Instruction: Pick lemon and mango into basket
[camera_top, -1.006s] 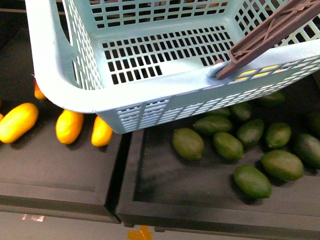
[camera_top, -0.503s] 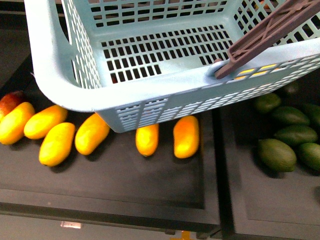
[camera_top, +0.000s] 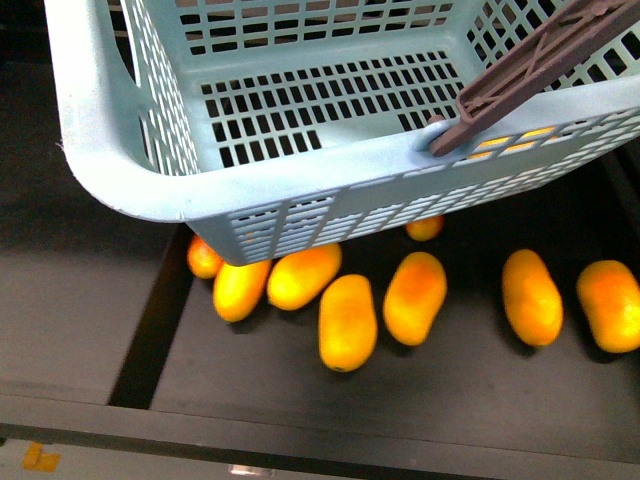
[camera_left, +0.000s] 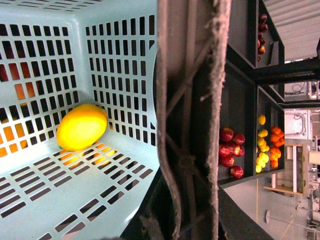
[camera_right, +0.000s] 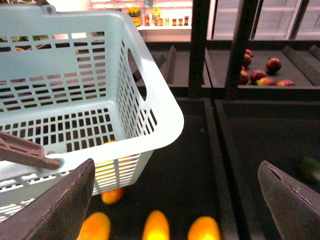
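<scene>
The light blue-green basket (camera_top: 300, 180) hangs across the top of the front view, its brown handle (camera_top: 530, 65) raised at the right. My left gripper (camera_left: 187, 210) is shut on that handle (camera_left: 192, 100). A yellow lemon (camera_left: 81, 127) lies on the slotted floor inside the basket, against a wall. Several yellow-orange mangoes, such as this mango (camera_top: 348, 322), lie in a black tray (camera_top: 250, 390) below the basket. My right gripper (camera_right: 175, 205) hangs open beside the basket (camera_right: 150, 110), above the mangoes (camera_right: 156, 225), with nothing between its fingers.
Black shelf trays with raised edges run below and behind the basket. A far shelf holds red apples (camera_left: 230, 150), yellow fruit (camera_left: 261, 145) and oranges (camera_left: 275, 145). Red fruit (camera_right: 260, 75) sits on a back shelf, and a green fruit (camera_right: 310, 167) lies off to one side.
In the front view the shelf has slid to the right under the basket. The green fruits have left the picture and the mango tray now lies beneath. The basket keeps its place.
</scene>
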